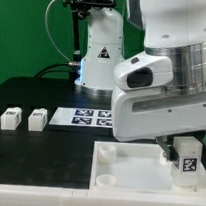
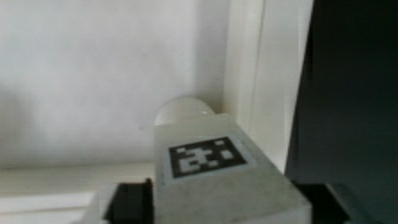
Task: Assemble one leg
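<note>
While the gripper's (image 1: 187, 148) two dark fingers (image 2: 125, 203) clamp it from either side, the leg (image 1: 188, 161) stands upright over the plate (image 1: 126, 165), near the corner on the exterior view's right, its tag (image 2: 210, 155) turned to the exterior camera. Whether it touches the plate cannot be told. Seen from the wrist, a round socket (image 2: 192, 108) lies just beyond the leg. Two spare legs (image 1: 10, 118) (image 1: 36, 118) sit side by side on the black table (image 1: 52, 92), well apart toward the exterior view's left, the marker board (image 1: 90, 117) just beside them.
</note>
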You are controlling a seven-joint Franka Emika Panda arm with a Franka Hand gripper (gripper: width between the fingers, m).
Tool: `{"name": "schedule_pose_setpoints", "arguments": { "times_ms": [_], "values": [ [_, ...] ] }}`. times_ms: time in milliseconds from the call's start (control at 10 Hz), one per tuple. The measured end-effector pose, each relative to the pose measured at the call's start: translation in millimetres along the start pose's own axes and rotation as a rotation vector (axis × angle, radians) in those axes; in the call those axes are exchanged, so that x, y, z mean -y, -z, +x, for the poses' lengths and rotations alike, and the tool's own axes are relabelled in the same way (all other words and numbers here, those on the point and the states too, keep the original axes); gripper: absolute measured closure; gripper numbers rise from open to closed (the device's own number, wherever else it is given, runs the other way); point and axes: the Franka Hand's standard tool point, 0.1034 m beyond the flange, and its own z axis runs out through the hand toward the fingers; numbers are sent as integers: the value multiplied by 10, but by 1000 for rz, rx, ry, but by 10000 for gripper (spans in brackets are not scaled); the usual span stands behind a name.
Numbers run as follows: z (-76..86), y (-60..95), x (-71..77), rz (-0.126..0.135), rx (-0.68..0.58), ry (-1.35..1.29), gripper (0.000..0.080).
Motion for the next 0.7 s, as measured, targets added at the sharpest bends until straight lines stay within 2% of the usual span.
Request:
{"name": "schedule_pose_setpoints", "arguments": {
  "times_ms": [100, 200, 300, 500, 600, 700],
  "values": [
    [2, -1, -5, 2, -1, -125, 503],
    [6, -2, -7, 5, -2, -288, 503],
    [15, -9, -12, 8, -2, -325, 503],
    [34, -11, -11, 25, -7, -677, 503],
    [39, -18, -7, 41, -11, -860, 503],
    [37, -32, 10, 71, -15, -1103, 503]
  ]
}}
